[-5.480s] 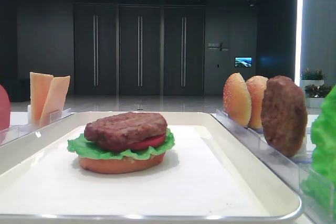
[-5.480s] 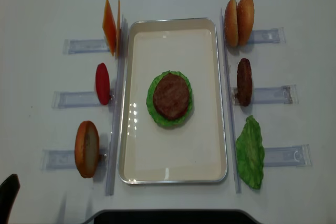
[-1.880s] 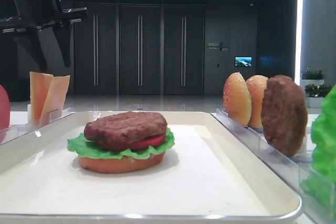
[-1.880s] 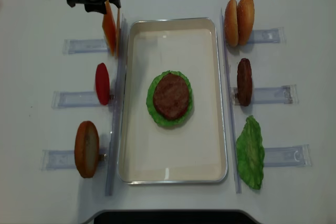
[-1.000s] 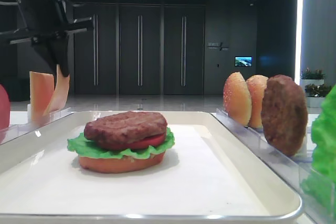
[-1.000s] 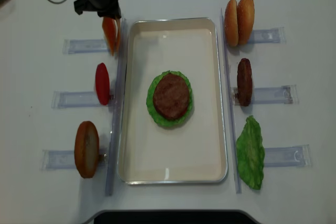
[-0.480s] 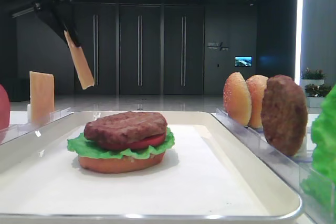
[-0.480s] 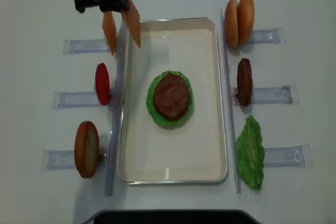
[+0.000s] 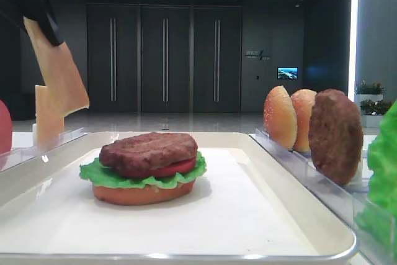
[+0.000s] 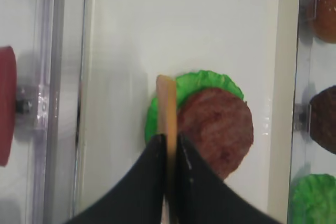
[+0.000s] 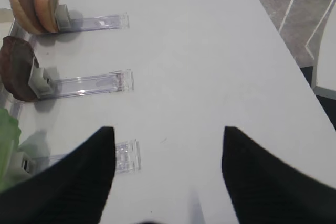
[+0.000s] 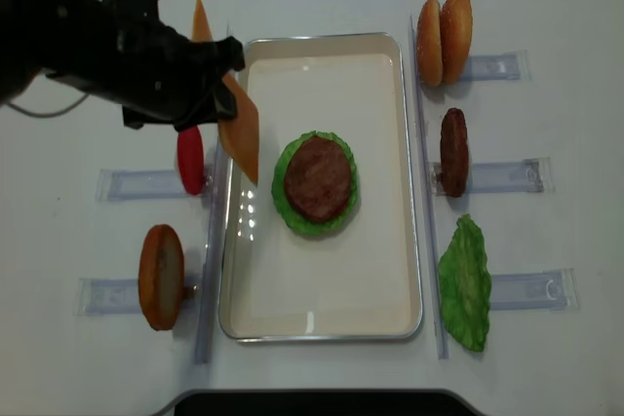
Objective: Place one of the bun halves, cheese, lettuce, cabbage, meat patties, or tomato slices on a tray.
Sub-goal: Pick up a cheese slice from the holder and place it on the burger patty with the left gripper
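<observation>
Above the tray's (image 12: 322, 330) left edge, your left gripper (image 12: 226, 94) pinches the cheese (image 12: 240, 129) edge-on, hanging beside the stacked patty (image 12: 317, 178); your right gripper (image 11: 165, 174) is spread apart, holding nothing.

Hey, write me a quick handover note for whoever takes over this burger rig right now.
Left gripper: shut on the cheese, held in the air over the tray's left edge.
Right gripper: open, idle over bare table.
Done: bottom bun, lettuce, tomato and meat patty stacked mid-tray.
Left: lay the cheese on the patty and release.
</observation>
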`<state>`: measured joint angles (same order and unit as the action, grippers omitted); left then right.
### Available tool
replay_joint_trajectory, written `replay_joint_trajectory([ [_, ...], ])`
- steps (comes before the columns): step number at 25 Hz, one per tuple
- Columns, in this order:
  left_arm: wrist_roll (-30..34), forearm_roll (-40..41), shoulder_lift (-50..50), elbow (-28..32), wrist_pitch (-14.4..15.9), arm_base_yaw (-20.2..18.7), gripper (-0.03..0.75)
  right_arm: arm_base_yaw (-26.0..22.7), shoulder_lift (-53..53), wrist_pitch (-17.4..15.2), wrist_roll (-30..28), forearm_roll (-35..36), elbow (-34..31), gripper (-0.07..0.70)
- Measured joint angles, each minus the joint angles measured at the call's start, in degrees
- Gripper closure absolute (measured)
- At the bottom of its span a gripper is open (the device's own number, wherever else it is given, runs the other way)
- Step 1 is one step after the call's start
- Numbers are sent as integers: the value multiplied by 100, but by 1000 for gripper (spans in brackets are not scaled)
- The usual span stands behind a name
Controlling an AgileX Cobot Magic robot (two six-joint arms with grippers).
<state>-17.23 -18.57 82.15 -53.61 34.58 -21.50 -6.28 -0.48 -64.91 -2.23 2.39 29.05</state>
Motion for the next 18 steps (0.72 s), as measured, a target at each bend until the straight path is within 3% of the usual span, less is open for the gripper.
replay_joint_trajectory([
  [4, 520, -606, -133, 297, -292, -188, 692, 0, 0, 0, 0, 0, 0, 209],
  [12, 3897, -4026, -8, 408, -754, -380, 692, 0, 0, 0, 0, 0, 0, 209],
  [18, 5506, -5437, 244, 841, -892, -380, 692, 0, 0, 0, 0, 0, 0, 209],
])
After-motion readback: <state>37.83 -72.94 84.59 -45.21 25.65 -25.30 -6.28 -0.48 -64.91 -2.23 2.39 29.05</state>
